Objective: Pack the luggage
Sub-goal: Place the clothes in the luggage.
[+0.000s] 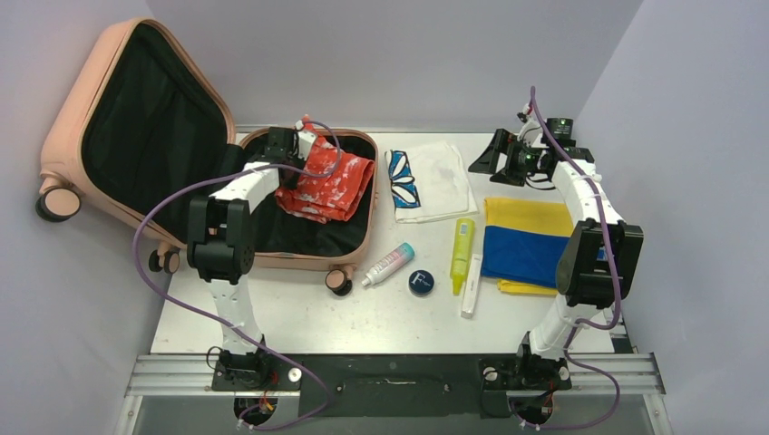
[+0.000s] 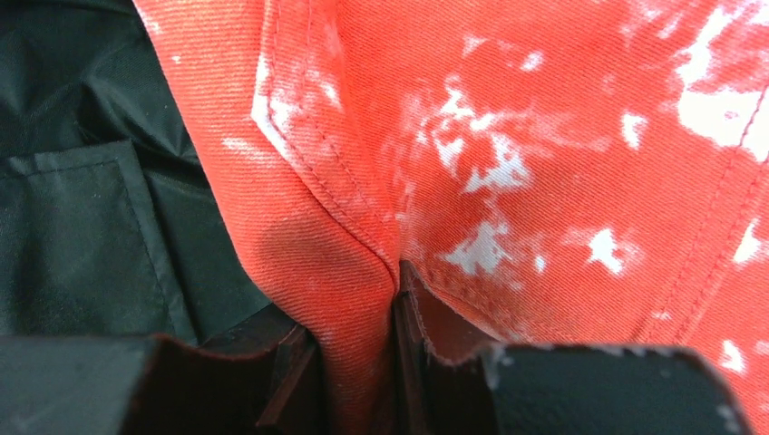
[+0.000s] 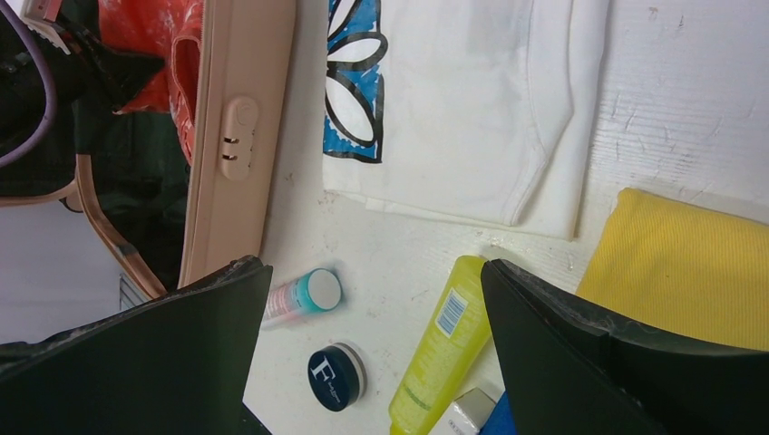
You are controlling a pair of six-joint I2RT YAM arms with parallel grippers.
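While my left gripper (image 2: 363,326) pinches red, white-splotched twill cloth (image 2: 544,136) inside the rounded pink luggage (image 1: 86,109), my right gripper (image 3: 374,272) gapes wide, empty.

Rim of luggage (image 1: 299,261) around garment (image 1: 328,186)

Salmon-pink luggage (image 1: 91,136) open, far-left on table.

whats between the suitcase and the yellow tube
A teal-capped pink bottle and a round dark-blue tin lie between the luggage and the yellow tube, seen in the top view.
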